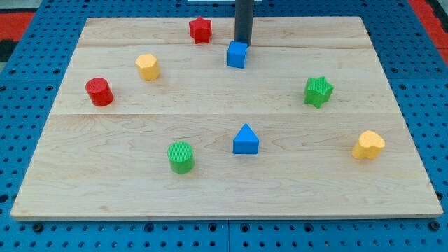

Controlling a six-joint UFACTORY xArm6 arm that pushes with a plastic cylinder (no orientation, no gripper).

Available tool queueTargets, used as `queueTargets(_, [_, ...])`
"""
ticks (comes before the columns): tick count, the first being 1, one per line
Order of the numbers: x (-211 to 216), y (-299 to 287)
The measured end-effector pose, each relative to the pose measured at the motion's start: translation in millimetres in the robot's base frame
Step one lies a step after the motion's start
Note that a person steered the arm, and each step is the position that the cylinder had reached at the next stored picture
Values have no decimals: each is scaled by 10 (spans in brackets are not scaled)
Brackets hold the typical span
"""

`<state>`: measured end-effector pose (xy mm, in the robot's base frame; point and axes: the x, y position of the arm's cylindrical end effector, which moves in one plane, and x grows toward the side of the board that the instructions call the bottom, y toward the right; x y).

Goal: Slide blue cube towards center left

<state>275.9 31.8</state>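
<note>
The blue cube (pixel 237 54) sits on the wooden board (pixel 126 182) near the view's top, a little right of the middle. My tip (pixel 242 44) comes down from the view's top and stands right behind the cube's top right edge, touching it or nearly so. A red cylinder (pixel 99 92) and a yellow hexagonal block (pixel 148 66) lie on the view's left side of the board.
A red star block (pixel 200 29) lies at the top, left of the cube. A green star block (pixel 318 91) is at the right, a yellow heart-like block (pixel 368 145) at the lower right, a blue triangular block (pixel 246 140) and a green cylinder (pixel 181 156) at the bottom middle.
</note>
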Motion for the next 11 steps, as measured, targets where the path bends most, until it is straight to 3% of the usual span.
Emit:
queueTargets(4, [1302, -6])
queueTargets(6, [1025, -65])
queueTargets(8, [1360, -1023])
queueTargets(9, [1467, -1039])
queueTargets(11, [1573, -1854])
